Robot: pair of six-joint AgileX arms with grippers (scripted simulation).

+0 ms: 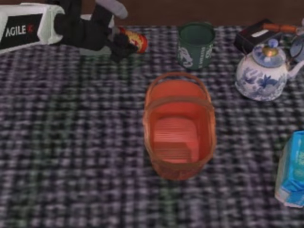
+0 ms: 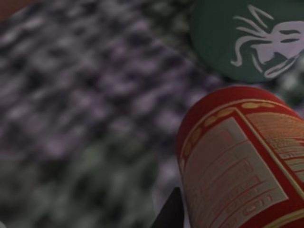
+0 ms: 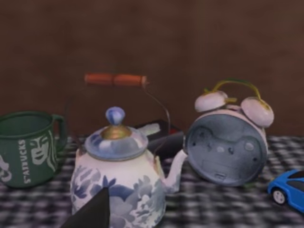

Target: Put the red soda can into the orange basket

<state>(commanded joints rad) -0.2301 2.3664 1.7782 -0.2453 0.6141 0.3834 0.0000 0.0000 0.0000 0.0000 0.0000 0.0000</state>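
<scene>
The red soda can [image 1: 136, 41] with its yellow-gold label lies on its side near the back of the checked cloth, left of the dark green mug [image 1: 195, 45]. My left gripper [image 1: 122, 46] is shut on the can. In the left wrist view the can [image 2: 242, 161] fills the near corner, and one dark finger [image 2: 171, 213] lies flush against its side. The orange basket [image 1: 179, 164] sits mid-table, handle across its middle, with nothing inside. My right arm is outside the top view; its gripper [image 3: 97, 214] shows only as a dark tip.
A blue-and-white teapot [image 1: 262, 71] stands at the far right, with a dark box [image 1: 256, 34] behind it. A light blue carton [image 1: 292, 171] is at the right edge. The right wrist view also shows an alarm clock [image 3: 228, 142] and a blue toy car [image 3: 289, 189].
</scene>
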